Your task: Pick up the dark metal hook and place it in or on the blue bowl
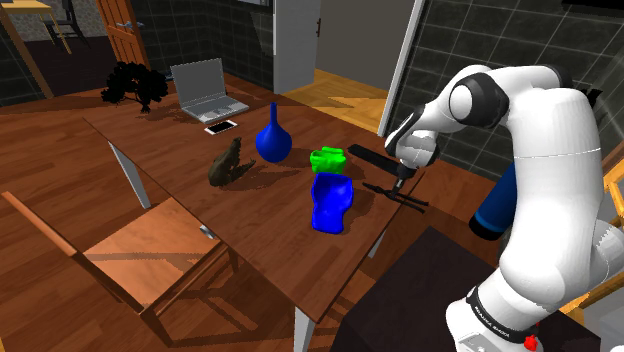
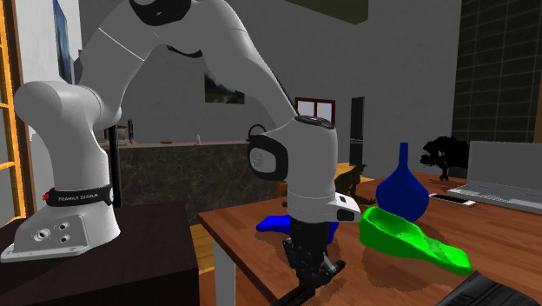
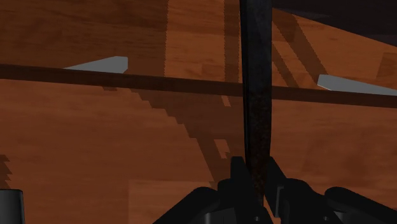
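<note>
Where the claw clamps it, the long, flat hook looks dark and rough.

Wooden table, wooden chair, wood floor, dark tiled walls

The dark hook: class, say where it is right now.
In the shoulder view, the dark hook is clasped in the pincer near the table edge, right of the blue bowl.

The dark metal hook, long and slender, sits clasped in the pincer by the worktop edge; the blue bowl (glossy, deep) stands near.
</note>
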